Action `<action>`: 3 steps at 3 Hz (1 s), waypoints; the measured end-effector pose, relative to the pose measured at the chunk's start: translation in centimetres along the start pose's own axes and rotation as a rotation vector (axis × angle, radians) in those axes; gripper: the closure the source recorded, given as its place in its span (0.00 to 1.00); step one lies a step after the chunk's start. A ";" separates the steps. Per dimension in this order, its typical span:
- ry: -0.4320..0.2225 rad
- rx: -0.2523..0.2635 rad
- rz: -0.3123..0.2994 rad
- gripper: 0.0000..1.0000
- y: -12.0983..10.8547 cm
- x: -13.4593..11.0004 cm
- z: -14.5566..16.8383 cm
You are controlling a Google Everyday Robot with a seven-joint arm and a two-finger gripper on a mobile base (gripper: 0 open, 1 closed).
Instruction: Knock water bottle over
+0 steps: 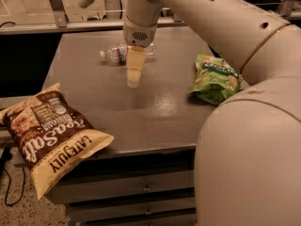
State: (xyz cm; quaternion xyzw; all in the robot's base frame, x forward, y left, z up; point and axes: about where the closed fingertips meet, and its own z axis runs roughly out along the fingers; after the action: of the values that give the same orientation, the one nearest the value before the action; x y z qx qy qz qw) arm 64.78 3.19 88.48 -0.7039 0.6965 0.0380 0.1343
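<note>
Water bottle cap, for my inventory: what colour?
White cap, camera view; pincer in front of the water bottle.

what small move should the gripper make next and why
Probably lift the gripper straight up and clear. The water bottle lies on its side on the table just behind the gripper, so the knock looks done; pushing further would likely only roll it.

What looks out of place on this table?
The small clear plastic water bottle lies on its side at the far end of the grey table, just behind the gripper. The brown-and-yellow chip bag overhangs the table's front-left edge.
</note>
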 end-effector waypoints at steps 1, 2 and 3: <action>-0.024 0.011 0.010 0.00 -0.4 0.0 0.2; -0.048 0.043 0.033 0.00 -1.4 0.7 -0.2; -0.136 0.111 0.087 0.00 -2.8 2.9 -1.5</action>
State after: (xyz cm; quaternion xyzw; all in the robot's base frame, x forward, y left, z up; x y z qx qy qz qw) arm 67.42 0.05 89.58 -0.6601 0.7168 0.0531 0.2183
